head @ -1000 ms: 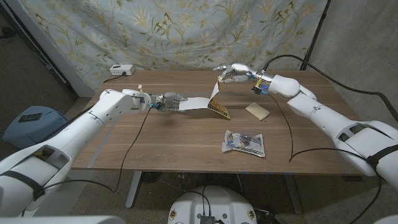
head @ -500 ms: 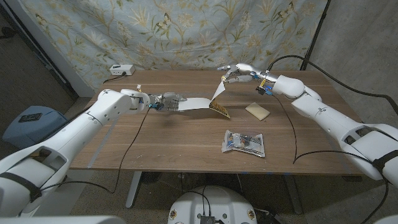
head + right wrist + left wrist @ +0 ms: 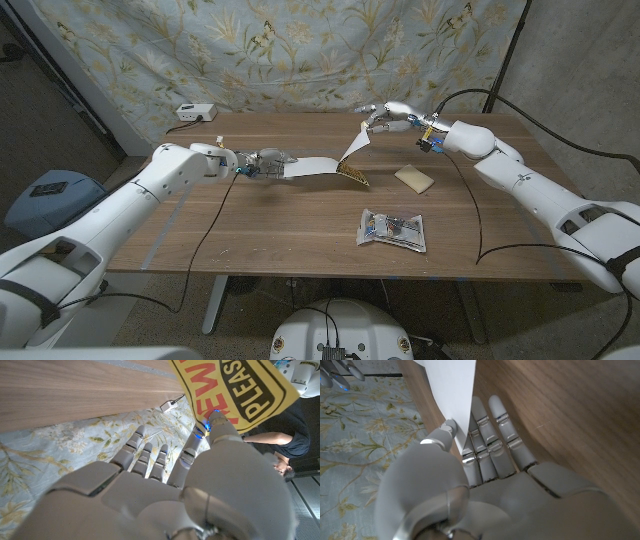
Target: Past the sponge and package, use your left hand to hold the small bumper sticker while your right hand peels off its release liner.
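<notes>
The small bumper sticker is split into two layers. My left hand (image 3: pixel 262 163) (image 3: pixel 485 475) pinches one end of the white layer (image 3: pixel 310 167) (image 3: pixel 452 390), which stretches above the table toward the middle. My right hand (image 3: pixel 390 117) (image 3: pixel 165 490) is raised over the far middle of the table. It pinches the end of the yellow printed layer (image 3: pixel 352 176) (image 3: pixel 235 390), black-bordered with red and black lettering. That layer rises steeply to the right hand. The two layers still meet low, near the table's centre.
A tan sponge (image 3: pixel 414 178) lies right of the sticker, and a clear package (image 3: pixel 392 229) lies nearer the front edge. A white box with a cable (image 3: pixel 195 112) sits at the far left corner. A person in a dark top (image 3: pixel 295 440) stands off to the side.
My right hand has drifted a little to the right, drawing the yellow layer further off the white one. The left hand has kept its hold in place.
</notes>
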Controlling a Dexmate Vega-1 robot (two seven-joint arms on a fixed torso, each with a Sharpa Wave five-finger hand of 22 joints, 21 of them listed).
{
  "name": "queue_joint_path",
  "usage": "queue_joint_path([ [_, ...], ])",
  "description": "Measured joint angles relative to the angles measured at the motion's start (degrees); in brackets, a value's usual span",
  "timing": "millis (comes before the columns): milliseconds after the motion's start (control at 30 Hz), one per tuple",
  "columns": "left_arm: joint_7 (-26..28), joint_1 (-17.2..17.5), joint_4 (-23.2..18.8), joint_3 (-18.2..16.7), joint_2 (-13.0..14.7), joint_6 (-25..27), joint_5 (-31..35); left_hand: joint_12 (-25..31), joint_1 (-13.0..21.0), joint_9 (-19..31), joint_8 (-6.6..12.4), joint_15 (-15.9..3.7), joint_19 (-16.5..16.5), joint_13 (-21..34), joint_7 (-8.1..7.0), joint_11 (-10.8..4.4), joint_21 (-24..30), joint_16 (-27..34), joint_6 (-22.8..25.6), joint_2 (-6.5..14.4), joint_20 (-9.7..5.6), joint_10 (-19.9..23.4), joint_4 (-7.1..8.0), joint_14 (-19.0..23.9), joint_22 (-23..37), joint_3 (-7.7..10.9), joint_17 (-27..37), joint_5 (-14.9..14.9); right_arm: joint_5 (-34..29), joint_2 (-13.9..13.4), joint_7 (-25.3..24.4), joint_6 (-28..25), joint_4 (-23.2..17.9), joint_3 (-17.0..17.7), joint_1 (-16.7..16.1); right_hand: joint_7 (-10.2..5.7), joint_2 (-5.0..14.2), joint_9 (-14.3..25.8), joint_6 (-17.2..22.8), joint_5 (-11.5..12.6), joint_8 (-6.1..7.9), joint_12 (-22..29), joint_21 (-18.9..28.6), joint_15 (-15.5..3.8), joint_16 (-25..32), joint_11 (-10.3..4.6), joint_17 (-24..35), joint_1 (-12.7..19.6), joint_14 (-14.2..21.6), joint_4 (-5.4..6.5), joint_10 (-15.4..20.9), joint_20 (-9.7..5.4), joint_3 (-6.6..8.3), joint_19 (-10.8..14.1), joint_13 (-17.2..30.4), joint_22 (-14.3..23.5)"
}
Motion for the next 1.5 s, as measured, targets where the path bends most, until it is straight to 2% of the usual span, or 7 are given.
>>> queue_joint_path([
  [700,-1.29,0.05,0.7,-0.28,1.28,-0.22,0.08,-0.56,0.0,0.2,-0.03,0.0,-0.32,0.11,-0.09,0.0,0.48,-0.06,-0.1,0.0,-0.1,0.0,-0.08,0.0,0.01,0.41,0.52,-0.21,0.2,-1.16,-0.57,-1.59,-0.72,0.83,-0.19,0.09,-0.01,0.01,-0.08,0.45,-0.16,0.0,0.0,0.0,0.0,0.0,0.29,-0.01,0.0,0.25,0.0,0.31,-0.22,0.31,0.0,0.0],
  [1400,-4.42,-0.3,1.71,-0.39,2.82,-1.34,0.61,-0.62,0.0,0.21,0.1,0.0,-0.62,0.27,-0.19,0.0,1.33,-0.64,-0.19,0.0,-0.2,0.0,0.0,0.0,0.01,0.48,0.78,-0.22,-0.93,-2.6,-2.66,-4.7,-3.62,1.58,-0.83,0.09,-0.01,0.05,-0.09,0.44,-0.1,0.0,0.0,-0.21,0.0,-0.23,0.28,-0.01,0.21,0.25,0.23,0.31,-0.22,0.32,0.0,0.0],
  [1500,-4.59,-0.27,1.71,-0.51,3.01,-1.37,0.62,-0.63,0.0,0.08,0.09,0.0,-0.93,0.27,-0.19,0.0,1.39,-0.64,-0.19,0.0,0.1,0.0,0.08,0.0,0.01,0.56,0.78,-0.22,-0.96,-2.83,-2.92,-5.11,-4.08,1.74,-0.99,0.1,-0.01,0.28,-0.09,0.44,-0.1,0.0,0.0,0.1,0.0,-0.24,0.28,-0.01,0.52,0.25,0.25,0.72,-0.22,0.72,0.0,0.0],
])
